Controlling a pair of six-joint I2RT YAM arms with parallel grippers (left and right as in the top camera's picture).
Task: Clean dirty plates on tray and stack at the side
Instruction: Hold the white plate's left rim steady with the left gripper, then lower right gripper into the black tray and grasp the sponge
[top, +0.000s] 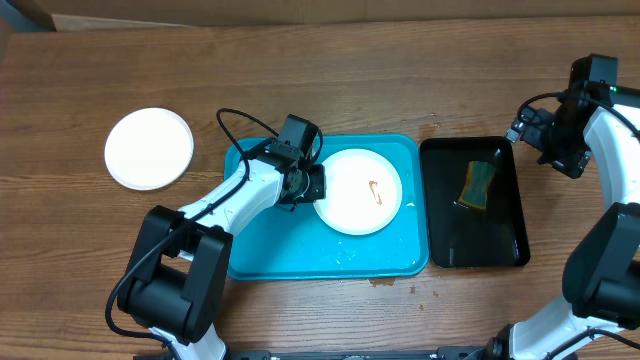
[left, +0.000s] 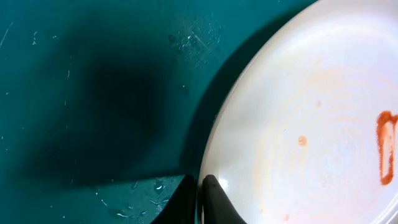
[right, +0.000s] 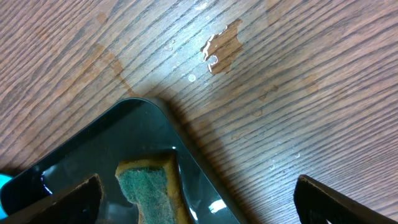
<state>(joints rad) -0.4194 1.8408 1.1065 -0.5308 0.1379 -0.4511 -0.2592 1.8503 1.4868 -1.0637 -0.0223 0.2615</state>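
A white plate (top: 358, 190) with a reddish sauce smear (left: 385, 146) lies in the turquoise tray (top: 300, 250). My left gripper (top: 312, 186) is at the plate's left rim and shut on it. In the left wrist view the plate (left: 311, 118) fills the right side, and the gripper (left: 200, 200) pinches its edge, one finger over the tray (left: 93, 93) and one over the plate. A second white plate (top: 148, 148) rests on the table at the left, outside the tray. My right gripper (top: 522, 128) hovers open over the black tray's far right corner, holding nothing.
A narrow black tray (top: 480, 240) right of the turquoise one holds a yellow and green sponge (top: 478, 185). The right wrist view shows that sponge (right: 149, 186), the tray's corner (right: 74, 155), and a small puddle (right: 222, 46) on the wooden table.
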